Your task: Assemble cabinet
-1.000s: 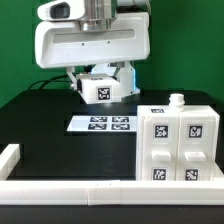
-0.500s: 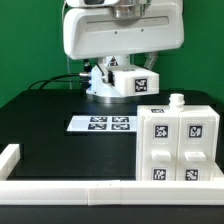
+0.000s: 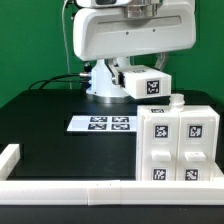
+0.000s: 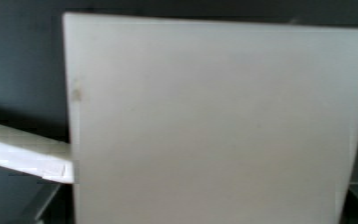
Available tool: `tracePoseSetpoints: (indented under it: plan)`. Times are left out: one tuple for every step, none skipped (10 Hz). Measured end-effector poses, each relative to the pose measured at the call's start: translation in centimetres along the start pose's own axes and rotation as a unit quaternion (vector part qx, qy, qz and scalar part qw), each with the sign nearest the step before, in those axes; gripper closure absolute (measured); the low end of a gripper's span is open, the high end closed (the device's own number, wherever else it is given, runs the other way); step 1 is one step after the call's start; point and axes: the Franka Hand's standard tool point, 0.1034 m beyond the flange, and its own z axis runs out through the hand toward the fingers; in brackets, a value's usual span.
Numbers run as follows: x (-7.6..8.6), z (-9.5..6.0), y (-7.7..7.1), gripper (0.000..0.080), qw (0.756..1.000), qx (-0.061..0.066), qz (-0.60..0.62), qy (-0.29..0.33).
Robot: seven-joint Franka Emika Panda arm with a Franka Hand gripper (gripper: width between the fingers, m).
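- Over the last second the arm (image 3: 130,35) has swung from the exterior view's left toward its right, taking the tagged white part (image 3: 147,85) with it. The part now hangs clear of the bench (image 3: 40,110), just behind and above the cabinet's top edge.
- The cabinet (image 3: 180,145) has not shifted. It stands on the bench at the exterior view's lower right, just behind the border rail (image 3: 60,186), with its tagged face toward that camera and a small knob (image 3: 177,100) on top.
- I read the carry as nearly over. Lining the part up with the cabinet and lowering it looks like what remains.
- The jaws are hidden under the arm's broad white housing, so I cannot see them directly. Because the part hangs in the air and has travelled with the arm, I judge they are pinching it.
- The wrist view is little help: a pale flat face (image 4: 211,120) fills it, soft and blurred. I cannot identify the pale strip (image 4: 16,150) at its edge.
- I cannot tell whether the part touches the knob or only sits near it.
- The marker board (image 3: 100,124) lies flat, well apart from the part.
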Motion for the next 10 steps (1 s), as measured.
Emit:
tracePoseSetpoints:
  plan:
    - [0.6, -0.1, -0.7, 0.0238, 1.0, 0.0, -0.002, 0.002]
    - [1.7, -0.2, -1.2, 0.0238, 1.0, 0.002, -0.009, 0.001]
    - [2.7, -0.3, -1.4, 0.0238, 1.0, 0.004, -0.013, -0.002]
    - [3.5, -0.2, -1.5, 0.0238, 1.0, 0.005, -0.014, 0.0]
    - [3.7, 0.2, -1.8, 0.0238, 1.0, 0.004, -0.017, 0.005]
    - [3.7, 0.3, -1.7, 0.0238, 1.0, 0.004, -0.016, 0.004]
    - [3.7, 0.3, -1.7, 0.0238, 1.0, 0.004, -0.016, 0.004]
    - [3.7, 0.3, -1.9, 0.0238, 1.0, 0.004, -0.017, 0.004]
    - [4.0, 0.4, -2.2, 0.0238, 1.0, 0.005, -0.019, 0.003]
    - [4.2, 0.6, -2.5, 0.0238, 1.0, 0.006, -0.021, 0.002]
